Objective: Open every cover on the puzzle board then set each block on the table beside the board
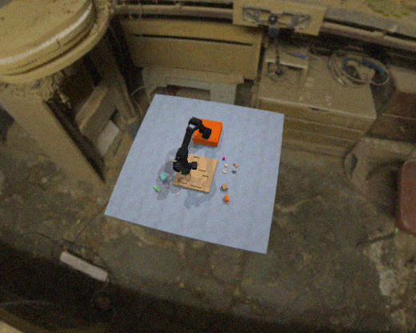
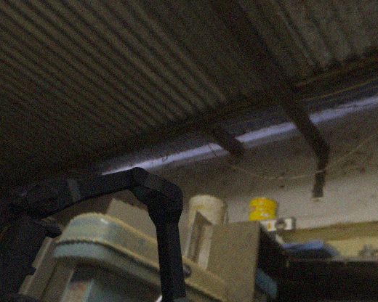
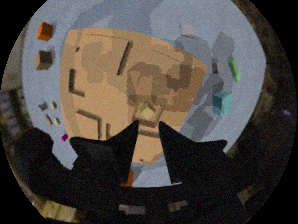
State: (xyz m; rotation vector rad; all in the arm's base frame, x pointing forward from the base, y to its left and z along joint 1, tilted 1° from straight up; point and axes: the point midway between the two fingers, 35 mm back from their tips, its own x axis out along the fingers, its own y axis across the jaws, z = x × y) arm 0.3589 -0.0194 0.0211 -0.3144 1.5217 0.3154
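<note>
The wooden puzzle board [image 1: 211,172] [image 3: 110,92] lies on the mat, with several dark slots and recesses. My gripper [image 3: 148,123] is partly open, with nothing visible between its fingertips. It is over the board; in the wrist view a small pale tan piece [image 3: 147,111] shows on the board just beyond the tips. Whether that piece is a block or a cover knob, I cannot tell. An orange block [image 1: 226,198] [image 3: 45,31] and a brown block [image 1: 225,187] [image 3: 43,60] rest beside the board, as do a teal block [image 1: 163,176] [image 3: 221,103] and a green one [image 1: 157,189] [image 3: 234,69].
An orange box [image 1: 214,130] stands behind the board at the arm's base. Several small pieces, including a magenta one [image 1: 223,158] [image 3: 64,137], lie on the blue-grey mat [image 1: 242,224]. A pale pinkish piece [image 3: 187,30] lies off the board. The exterior view shows only the arm and background.
</note>
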